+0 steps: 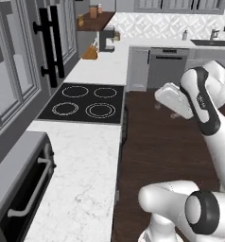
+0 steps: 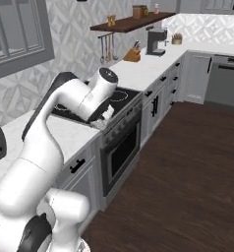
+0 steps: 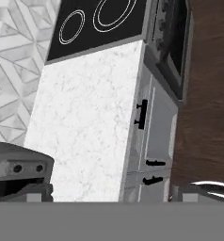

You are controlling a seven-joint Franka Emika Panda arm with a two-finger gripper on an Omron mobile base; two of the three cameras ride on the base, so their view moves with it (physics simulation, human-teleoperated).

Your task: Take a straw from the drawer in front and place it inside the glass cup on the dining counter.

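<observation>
Marble bench [image 3: 85, 117] beside the cooktop [image 3: 100, 23] sits under your claw [image 2: 102, 120], which is spread wide and empty. The drawer [image 3: 144, 113] is shut, below the claw and beside the cooktop's front, its handle running along the bench edge.

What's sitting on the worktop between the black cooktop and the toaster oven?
Nothing: in the left base view the white marble worktop lies bare between the black cooktop and the toaster oven.

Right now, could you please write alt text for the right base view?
A white robot arm bends over a marble worktop beside a black cooktop, above a built-in oven. Grey cabinets, a coffee machine and a knife block stand farther along.
</observation>
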